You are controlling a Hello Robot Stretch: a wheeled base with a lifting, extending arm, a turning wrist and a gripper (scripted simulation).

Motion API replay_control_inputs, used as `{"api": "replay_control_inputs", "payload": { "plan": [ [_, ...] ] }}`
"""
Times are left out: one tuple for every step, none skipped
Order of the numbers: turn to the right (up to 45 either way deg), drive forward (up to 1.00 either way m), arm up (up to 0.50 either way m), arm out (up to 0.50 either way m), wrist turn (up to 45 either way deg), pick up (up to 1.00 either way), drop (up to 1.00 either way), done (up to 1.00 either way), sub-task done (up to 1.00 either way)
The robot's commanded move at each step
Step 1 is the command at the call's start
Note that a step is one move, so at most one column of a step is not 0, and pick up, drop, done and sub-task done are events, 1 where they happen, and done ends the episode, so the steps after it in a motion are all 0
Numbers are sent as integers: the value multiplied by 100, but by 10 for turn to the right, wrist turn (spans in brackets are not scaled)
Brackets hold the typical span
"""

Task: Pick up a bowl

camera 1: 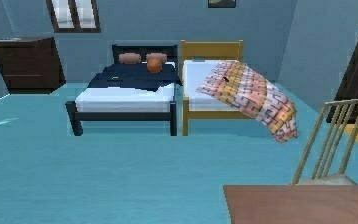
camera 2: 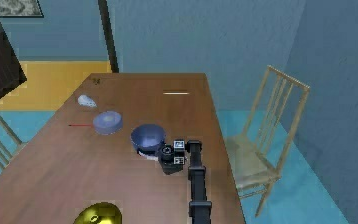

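Note:
Two bowls stand on a brown wooden table point(camera 2: 177, 120) in the arm side view: a pale blue bowl point(camera 2: 109, 122) and, to its right, a dark blue bowl point(camera 2: 147, 136). The dark arm point(camera 2: 198, 190) rises from the bottom edge, with two white marked squares point(camera 2: 177, 152) at its end. My gripper point(camera 2: 153, 152) lies right at the dark blue bowl's near rim. I cannot tell whether it touches the bowl or holds anything.
The table also carries a small white object point(camera 2: 87, 100), a thin pale stick point(camera 2: 177, 93) and a golden rounded object point(camera 2: 99, 214). A wooden chair point(camera 2: 272, 120) stands at its right side. The forward view has two beds point(camera 1: 127, 95) point(camera 1: 222, 90), a dark dresser point(camera 1: 27, 62) and open teal floor point(camera 1: 117, 170).

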Motion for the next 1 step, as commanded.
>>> {"api": "replay_control_inputs", "payload": {
  "plan": [
    [0,0,0,0,0,100,0,0,0]
  ]
}}
